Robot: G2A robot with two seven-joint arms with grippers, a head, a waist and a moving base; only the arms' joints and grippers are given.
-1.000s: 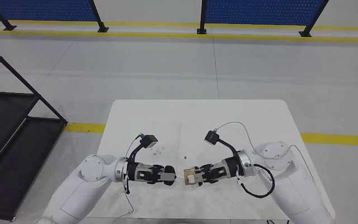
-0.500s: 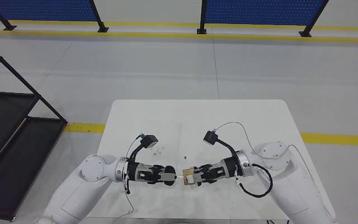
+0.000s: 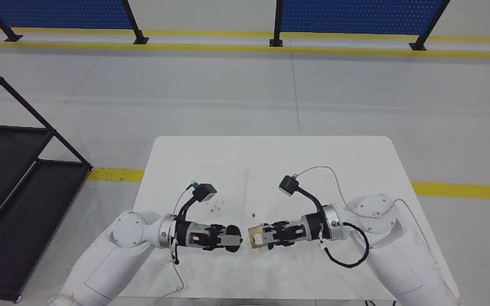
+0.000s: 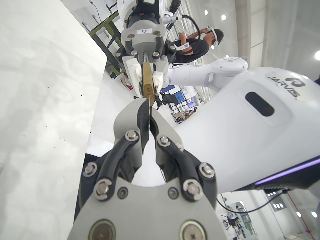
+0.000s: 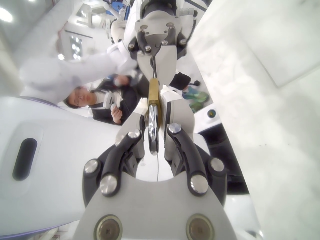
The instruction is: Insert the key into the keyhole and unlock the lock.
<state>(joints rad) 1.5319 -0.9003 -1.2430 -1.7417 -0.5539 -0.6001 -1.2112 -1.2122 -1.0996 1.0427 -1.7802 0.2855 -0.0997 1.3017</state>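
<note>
Key (image 4: 149, 106): edge-on, thin silver blade pinched between the left gripper's (image 4: 149, 110) closed fingers, tip right at the lock's end face.
Lock (image 5: 153, 92): brass body clamped in the right gripper's (image 5: 152, 101) fingers, chrome shackle (image 5: 153, 131) toward its palm.
Table (image 3: 321, 161): both meet above the near edge, mid-width.

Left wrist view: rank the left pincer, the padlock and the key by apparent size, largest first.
1. left pincer: largest, though it is nearest the camera, which inflates it.
2. padlock: held by the right pincer, farther off.
3. key: smallest, only a thin edge shows between the left pincer's fingers.
</note>
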